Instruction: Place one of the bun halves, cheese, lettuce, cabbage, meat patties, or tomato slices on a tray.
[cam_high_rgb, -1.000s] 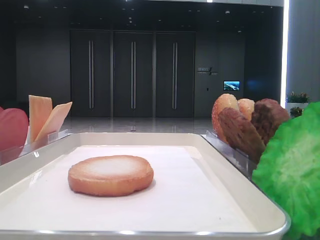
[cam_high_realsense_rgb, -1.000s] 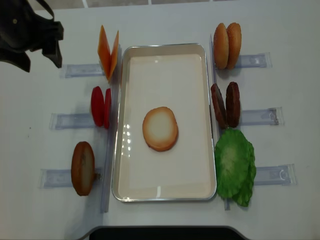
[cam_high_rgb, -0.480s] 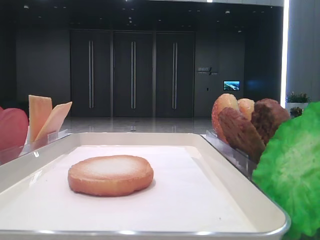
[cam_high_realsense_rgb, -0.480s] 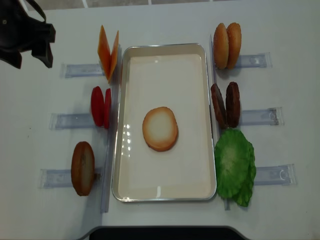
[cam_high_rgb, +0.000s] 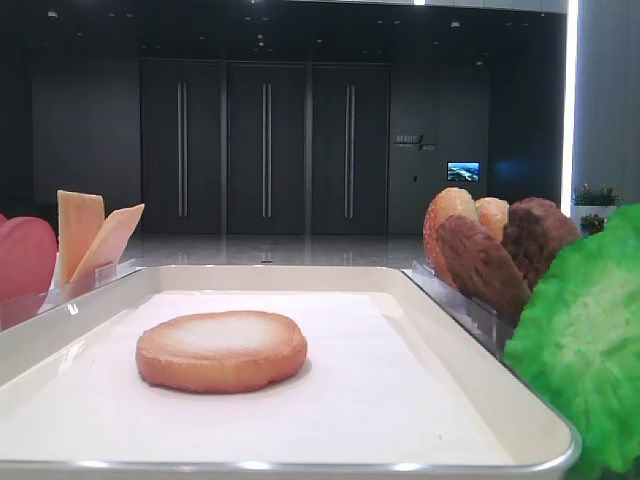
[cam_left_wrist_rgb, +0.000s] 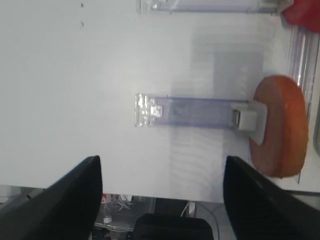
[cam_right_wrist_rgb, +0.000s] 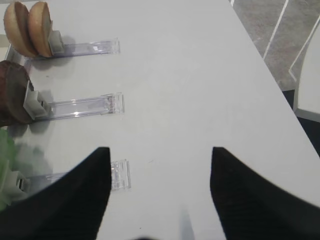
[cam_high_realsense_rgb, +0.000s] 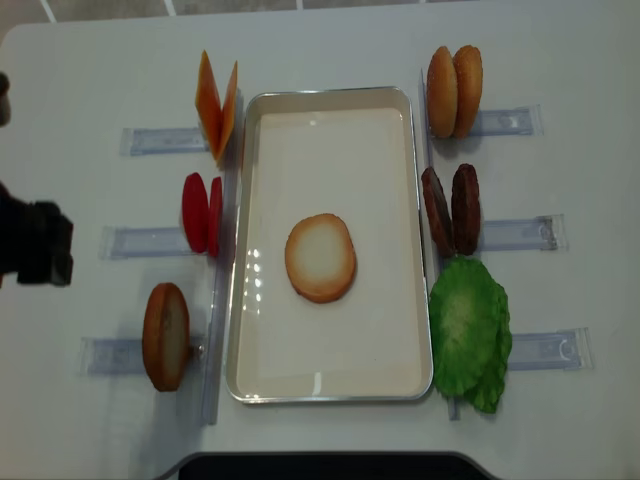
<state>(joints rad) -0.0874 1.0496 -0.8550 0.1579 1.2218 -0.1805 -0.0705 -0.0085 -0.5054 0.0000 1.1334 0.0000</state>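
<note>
One bun half (cam_high_realsense_rgb: 320, 257) lies cut face up in the middle of the cream-white tray (cam_high_realsense_rgb: 330, 385), also seen low as the bun half (cam_high_rgb: 221, 349). Left of the tray stand cheese slices (cam_high_realsense_rgb: 217, 105), tomato slices (cam_high_realsense_rgb: 202, 213) and another bun half (cam_high_realsense_rgb: 165, 335). On the right are two bun halves (cam_high_realsense_rgb: 455, 90), meat patties (cam_high_realsense_rgb: 450, 210) and lettuce (cam_high_realsense_rgb: 468, 330). My left gripper (cam_left_wrist_rgb: 161, 160) is open and empty over bare table, left of the standing bun half (cam_left_wrist_rgb: 280, 127). My right gripper (cam_right_wrist_rgb: 160, 150) is open and empty, right of the patties (cam_right_wrist_rgb: 12, 97).
Clear plastic holder rails (cam_high_realsense_rgb: 145, 140) run out from each food stack on both sides. The left arm's dark end (cam_high_realsense_rgb: 35, 255) sits at the table's left edge. The table's right edge (cam_right_wrist_rgb: 270, 65) drops to a tiled floor. No cabbage shows.
The left arm has moved from the far left corner toward the near side along the table's left edge. The food and the tray have not moved.
</note>
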